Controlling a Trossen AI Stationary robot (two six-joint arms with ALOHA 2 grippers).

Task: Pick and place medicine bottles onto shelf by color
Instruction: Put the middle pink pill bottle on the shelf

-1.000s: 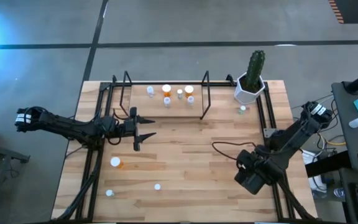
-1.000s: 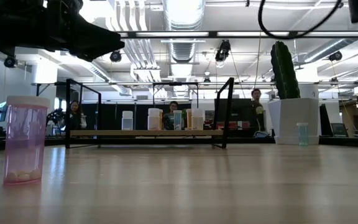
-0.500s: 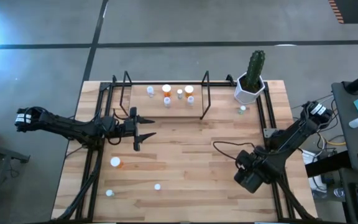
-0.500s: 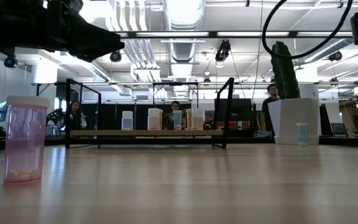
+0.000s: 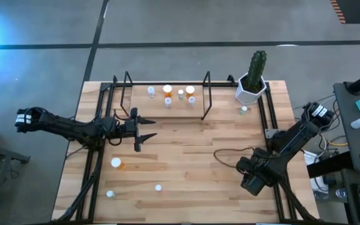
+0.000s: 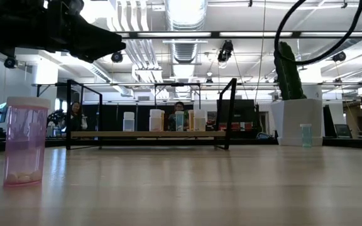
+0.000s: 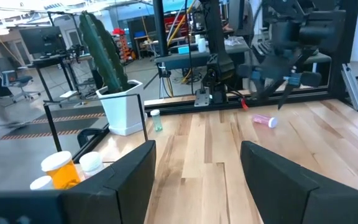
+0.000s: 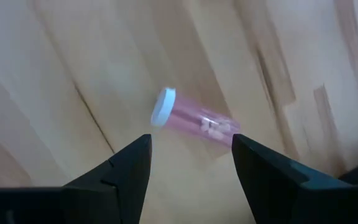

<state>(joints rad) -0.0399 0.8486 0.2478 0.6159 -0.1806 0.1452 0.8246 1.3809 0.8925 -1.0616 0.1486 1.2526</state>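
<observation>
The right gripper hangs low over the light-wood worktop in the lower right of the high view, its fingers spread apart with nothing between them. Directly beyond them lies a pink, clear-bodied medicine bottle with a white cap, tipped on its side. The left gripper waits left of centre in the high view, fingers likewise parted and empty.

Six bottles already stand on the low light-wood shelf with black wire uprights at the upper middle, among them an orange-bodied bottle. Another small bottle stands by the white hexagonal pot with a green cactus, and three more sit at the lower left, including a white-capped orange one.

The risk here is the round body: lying flat, the pink bottle can roll away if one finger touches before the other, or squirt out if pinched off-centre near the cap. Descending too far would drive the fingertips into the wood
</observation>
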